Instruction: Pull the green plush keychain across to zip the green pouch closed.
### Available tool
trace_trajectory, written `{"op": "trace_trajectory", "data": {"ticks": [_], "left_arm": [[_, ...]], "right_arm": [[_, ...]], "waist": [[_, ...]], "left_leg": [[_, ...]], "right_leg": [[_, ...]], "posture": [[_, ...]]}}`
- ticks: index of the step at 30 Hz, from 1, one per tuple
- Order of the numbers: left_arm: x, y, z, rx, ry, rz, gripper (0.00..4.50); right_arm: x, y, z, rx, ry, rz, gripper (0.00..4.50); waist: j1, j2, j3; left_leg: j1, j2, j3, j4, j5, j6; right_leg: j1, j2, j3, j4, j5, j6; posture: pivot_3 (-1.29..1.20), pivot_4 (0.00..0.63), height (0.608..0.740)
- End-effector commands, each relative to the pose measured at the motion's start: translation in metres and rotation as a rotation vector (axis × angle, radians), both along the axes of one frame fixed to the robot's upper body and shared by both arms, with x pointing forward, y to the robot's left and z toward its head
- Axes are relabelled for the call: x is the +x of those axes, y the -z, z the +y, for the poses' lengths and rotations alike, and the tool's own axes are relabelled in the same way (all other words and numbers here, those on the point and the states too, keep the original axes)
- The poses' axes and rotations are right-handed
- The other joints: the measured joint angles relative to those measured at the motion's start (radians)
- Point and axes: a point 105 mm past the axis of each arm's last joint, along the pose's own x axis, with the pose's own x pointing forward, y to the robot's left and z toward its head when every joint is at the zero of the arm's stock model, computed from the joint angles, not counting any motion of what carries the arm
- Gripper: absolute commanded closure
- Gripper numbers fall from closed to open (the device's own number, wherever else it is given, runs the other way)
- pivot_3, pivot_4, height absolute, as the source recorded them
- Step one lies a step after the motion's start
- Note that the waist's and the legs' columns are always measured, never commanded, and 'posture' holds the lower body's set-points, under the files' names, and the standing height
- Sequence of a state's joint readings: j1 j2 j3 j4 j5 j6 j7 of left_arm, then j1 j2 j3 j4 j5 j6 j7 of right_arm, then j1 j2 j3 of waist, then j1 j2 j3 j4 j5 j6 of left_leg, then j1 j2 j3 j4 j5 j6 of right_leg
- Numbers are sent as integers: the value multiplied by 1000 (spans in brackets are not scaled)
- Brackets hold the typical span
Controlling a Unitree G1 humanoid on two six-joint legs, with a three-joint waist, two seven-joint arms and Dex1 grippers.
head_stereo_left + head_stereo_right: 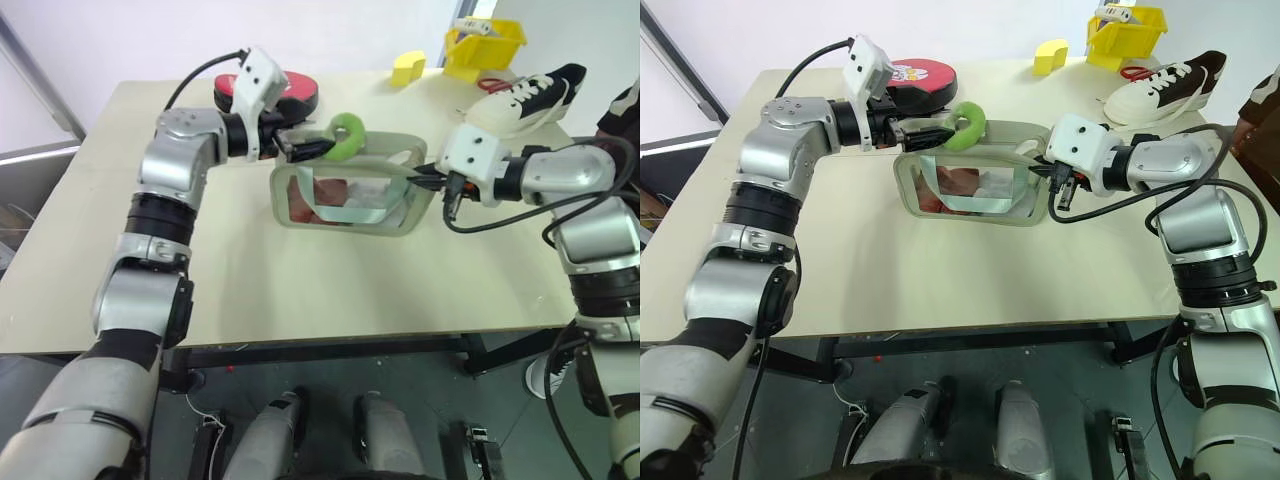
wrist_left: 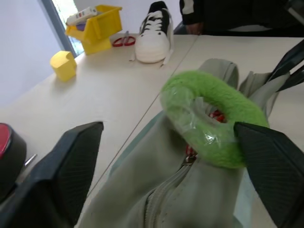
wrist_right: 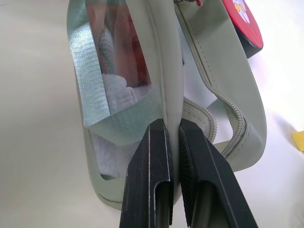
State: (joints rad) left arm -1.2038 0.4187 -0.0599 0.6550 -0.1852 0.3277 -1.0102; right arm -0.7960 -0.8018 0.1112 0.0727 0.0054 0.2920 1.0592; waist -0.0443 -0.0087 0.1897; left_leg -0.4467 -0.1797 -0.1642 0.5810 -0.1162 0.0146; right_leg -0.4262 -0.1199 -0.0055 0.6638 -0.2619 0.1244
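Fuzzy ring-shaped green plush keychain (image 2: 209, 121) atop smooth rounded green pouch (image 1: 345, 200)

Landmark is the pale sage-green zip pouch with clear window (image 1: 345, 200), standing on its edge mid-table (image 1: 300, 290). Lime-green fuzzy ring keychain (image 1: 349, 134) on its top edge, near the middle. Left gripper (image 1: 312, 146) just left of the ring. Right gripper (image 1: 425, 178) at its right end. Red oval case (image 1: 290, 92) behind-left. Yellow block (image 1: 407, 68), yellow bin (image 1: 486, 48), black-and-white sneaker (image 1: 528, 95) behind-right.
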Motion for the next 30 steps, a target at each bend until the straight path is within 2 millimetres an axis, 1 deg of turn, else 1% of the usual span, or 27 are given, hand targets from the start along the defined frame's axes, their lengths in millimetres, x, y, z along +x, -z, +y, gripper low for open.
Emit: {"op": "trace_trajectory", "data": {"ticks": [1,3,5,8,10,12,14,15,17,18,20,21,24,27,30], "left_arm": [[-13,-35,14,-34,32,-66,66],[-23,-33,20,-11,66,-52,66],[-43,-21,33,68,135,-19,66],[-59,0,40,150,165,15,66],[-62,9,40,176,159,18,66],[-56,18,39,186,110,11,66],[-45,25,38,189,39,-25,66],[-42,26,38,191,21,-38,296],[-37,29,38,193,-6,-55,895],[-34,30,39,192,-17,-61,1316],[-29,30,40,187,-39,-79,2396],[-27,29,39,180,-47,-86,2866],[-23,28,39,175,-53,-93,4444],[-26,35,39,193,-22,-79,4483],[-26,34,40,192,-23,-73,4483]], "right_arm": [[-3,-2,5,4,-22,-12,4500],[-3,-2,5,5,-24,-12,4500],[-2,-3,7,6,-28,-16,4500],[-1,-4,9,6,-34,-21,4500],[-1,-5,10,6,-37,-22,4500],[-1,-5,11,4,-41,-22,4500],[0,-6,13,1,-48,-20,4500],[0,-6,13,0,-50,-20,4500],[1,-6,13,1,-51,-19,4500],[1,-6,14,1,-52,-19,4500],[1,-6,14,1,-55,-18,4500],[1,-6,15,1,-57,-18,4500],[1,-6,16,2,-59,-18,4500],[1,-8,16,2,-58,-19,4500],[2,-8,15,3,-55,-19,4500]], "waist": [[-1,0,0],[0,0,0],[-4,0,0],[-2,1,0],[3,1,0],[6,0,0],[7,0,0],[6,0,0],[3,0,0],[0,0,0],[-1,0,0],[0,0,0],[2,0,0],[1,0,0],[1,0,0]], "left_leg": [[0,0,0,0,0,0],[0,0,0,-1,0,0],[0,0,0,-1,0,0],[2,1,0,-2,0,0],[2,1,0,-2,-1,-1],[2,1,0,-1,-1,-2],[2,1,0,-1,-1,-2],[2,1,0,-1,-1,-2],[2,1,1,-1,-1,-2],[2,1,1,-1,-1,-2],[2,1,1,-2,-1,-2],[2,1,1,-2,-1,-1],[2,1,1,-2,-1,-2],[2,1,1,-2,-1,-2],[2,1,1,-2,-1,-2]], "right_leg": [[0,0,0,0,0,0],[0,0,0,0,0,0],[0,0,0,0,0,0],[0,1,1,0,0,0],[0,1,1,0,0,-1],[1,1,1,0,1,-2],[2,0,1,-1,1,-2],[2,0,1,-1,1,-3],[2,0,1,-1,1,-2],[1,-1,1,-1,1,-2],[0,-1,1,-1,1,-2],[0,0,1,-1,1,-2],[0,0,1,-1,1,-2],[1,0,1,-1,1,-2],[1,0,1,-1,1,-2]], "posture": [[0,150,740],[0,150,740],[0,150,740],[0,150,740],[0,150,740],[0,150,740],[0,150,740],[0,150,740],[0,150,740],[0,150,740],[0,150,740],[0,150,740],[0,150,740],[0,150,740],[0,150,740]]}}
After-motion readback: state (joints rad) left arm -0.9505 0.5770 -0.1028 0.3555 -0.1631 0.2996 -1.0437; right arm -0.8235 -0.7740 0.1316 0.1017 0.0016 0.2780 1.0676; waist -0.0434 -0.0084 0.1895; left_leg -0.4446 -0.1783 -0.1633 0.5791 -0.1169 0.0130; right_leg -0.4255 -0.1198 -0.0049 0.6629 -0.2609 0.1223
